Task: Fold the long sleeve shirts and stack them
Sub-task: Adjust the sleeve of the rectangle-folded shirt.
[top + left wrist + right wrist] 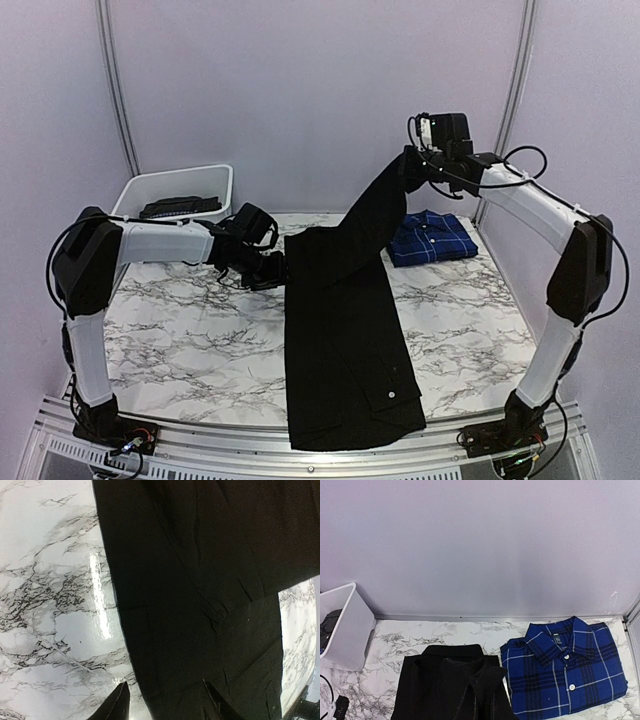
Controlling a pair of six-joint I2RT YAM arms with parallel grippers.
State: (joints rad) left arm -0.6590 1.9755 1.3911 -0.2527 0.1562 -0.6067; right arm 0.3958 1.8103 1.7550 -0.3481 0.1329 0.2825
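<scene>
On the marble table (180, 340), the black shirt (340, 340) runs from centre to 6 o'clock, with one sleeve hoisted toward 1 o'clock in the clamped right gripper (418, 160). The folded blue plaid shirt (432, 238) sits at 2 o'clock. The left gripper (272, 270), half-spread, straddles the black shirt's 9 o'clock edge, possibly pressing it.

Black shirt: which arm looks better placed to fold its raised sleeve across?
The right arm: its jaws are shut on the sleeve, holding it above the black shirt. The left arm sits low at the shirt's left edge, jaws parted, probably just steadying it.
</scene>
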